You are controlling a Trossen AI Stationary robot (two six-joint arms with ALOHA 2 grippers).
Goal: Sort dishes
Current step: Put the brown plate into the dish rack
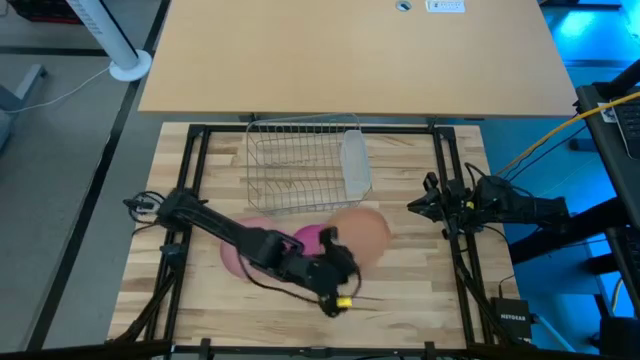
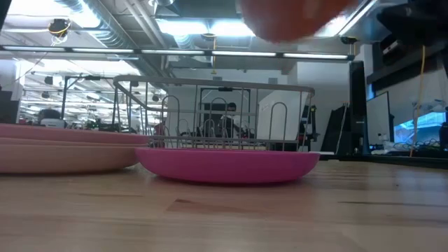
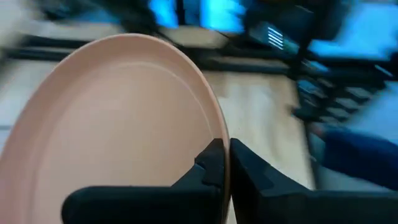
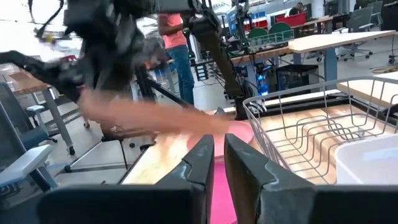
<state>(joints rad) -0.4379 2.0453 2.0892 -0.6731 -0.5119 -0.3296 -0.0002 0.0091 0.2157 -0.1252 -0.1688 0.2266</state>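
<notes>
My left gripper (image 1: 338,250) is over the table's near middle, shut on the tan-orange plate (image 1: 362,235), which shows large in the left wrist view (image 3: 118,118) and at the top of the low view (image 2: 294,17). The magenta plate (image 2: 227,164) rests on its base on the table (image 1: 420,280). The pale pink plate (image 2: 63,155) lies to its left, partly hidden under my left arm in the high view (image 1: 240,255). My right gripper (image 1: 415,205) waits slightly open at the table's right side, pointing toward the rack. My left gripper pinches the tan-orange plate's rim (image 3: 219,134) between its two fingers, one finger (image 3: 208,168) on the plate's upper face and the other on its underside. The fingers come from the table's near-left side. The plate is lifted clear of the table and of the magenta plate.
A wire dish rack (image 1: 300,165) stands at the table's far middle with a translucent cup (image 1: 356,160) at its right end. Black frame rails (image 1: 452,250) run along the table's sides. People and desks show in the room beyond (image 4: 177,43).
</notes>
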